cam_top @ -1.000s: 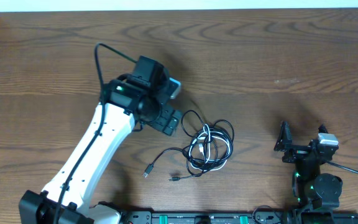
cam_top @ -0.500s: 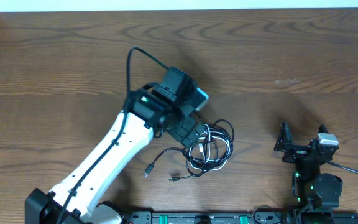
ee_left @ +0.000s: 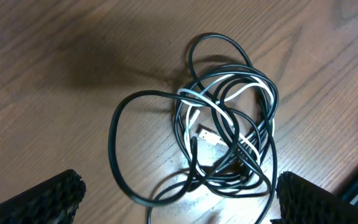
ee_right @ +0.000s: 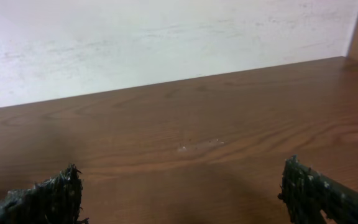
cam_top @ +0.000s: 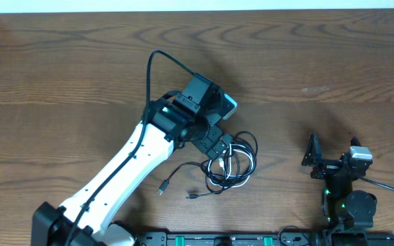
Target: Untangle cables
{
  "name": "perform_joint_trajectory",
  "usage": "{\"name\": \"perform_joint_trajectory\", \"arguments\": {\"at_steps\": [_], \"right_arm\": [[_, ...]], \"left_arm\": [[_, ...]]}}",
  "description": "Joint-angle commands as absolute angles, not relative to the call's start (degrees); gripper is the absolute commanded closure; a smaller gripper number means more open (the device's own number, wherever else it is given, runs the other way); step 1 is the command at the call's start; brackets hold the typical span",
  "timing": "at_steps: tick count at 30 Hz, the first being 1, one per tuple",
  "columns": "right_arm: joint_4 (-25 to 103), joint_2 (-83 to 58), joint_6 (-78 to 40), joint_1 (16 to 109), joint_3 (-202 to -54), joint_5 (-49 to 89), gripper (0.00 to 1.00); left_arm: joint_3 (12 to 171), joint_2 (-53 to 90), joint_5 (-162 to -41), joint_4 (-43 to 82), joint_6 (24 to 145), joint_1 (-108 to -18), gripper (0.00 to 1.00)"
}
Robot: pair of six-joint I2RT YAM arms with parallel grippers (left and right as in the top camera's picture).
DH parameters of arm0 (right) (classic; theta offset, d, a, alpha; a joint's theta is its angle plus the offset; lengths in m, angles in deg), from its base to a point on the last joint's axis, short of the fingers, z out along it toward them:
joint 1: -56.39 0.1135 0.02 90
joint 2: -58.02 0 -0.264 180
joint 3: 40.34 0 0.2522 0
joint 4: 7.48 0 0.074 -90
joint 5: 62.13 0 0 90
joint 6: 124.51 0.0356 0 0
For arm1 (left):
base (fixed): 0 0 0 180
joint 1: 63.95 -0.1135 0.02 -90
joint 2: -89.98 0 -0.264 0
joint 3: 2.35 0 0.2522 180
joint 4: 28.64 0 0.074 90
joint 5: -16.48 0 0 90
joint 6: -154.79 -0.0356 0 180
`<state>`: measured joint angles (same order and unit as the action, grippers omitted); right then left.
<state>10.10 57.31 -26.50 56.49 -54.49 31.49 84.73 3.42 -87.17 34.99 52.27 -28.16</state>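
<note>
Bundle state: the cables lie in one tangle on the bench, near the front edge and a little right of centre in the overhead view. The black cords form several overlapping loops, and one white cord threads through the knot. The left wrist view shows a silver plug lying inside the tangle, and one wide black loop standing out to the left of it. Two loose black ends trail off front-left of the bundle. One end plug and a second end plug lie flat on the wood.

Left hand: released, spread wide, placed over the upper-left edge of the bundle. In its own camera the fingertips sit at the lower corners of the view, with the tangle between and beyond them. Nothing is grasped. Contact with a cord cannot be told.

Right hand: released, spread wide, nothing between its fingers. It sits well to the right of the cables, near the front edge. Its camera sees only bare bench and a pale wall.
</note>
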Motion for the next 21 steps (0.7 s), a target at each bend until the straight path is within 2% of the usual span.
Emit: {"name": "perform_joint_trajectory", "arguments": {"at_steps": [1,12,21], "right_arm": [[10.34,57.64,-27.30,55.95,-54.42,31.36,0.01],[10.34,57.64,-27.30,55.95,-54.42,31.36,0.01],[10.34,57.64,-27.30,55.95,-54.42,31.36,0.01]], "left_arm": [[84.71,1.43,-87.41,34.90,51.33,-28.09,0.01],[84.71,-5.81,-80.02,34.47,51.53,-28.09,0.01],[84.71,-12.19,-79.89,32.91,51.53,-28.09,0.01]]}}
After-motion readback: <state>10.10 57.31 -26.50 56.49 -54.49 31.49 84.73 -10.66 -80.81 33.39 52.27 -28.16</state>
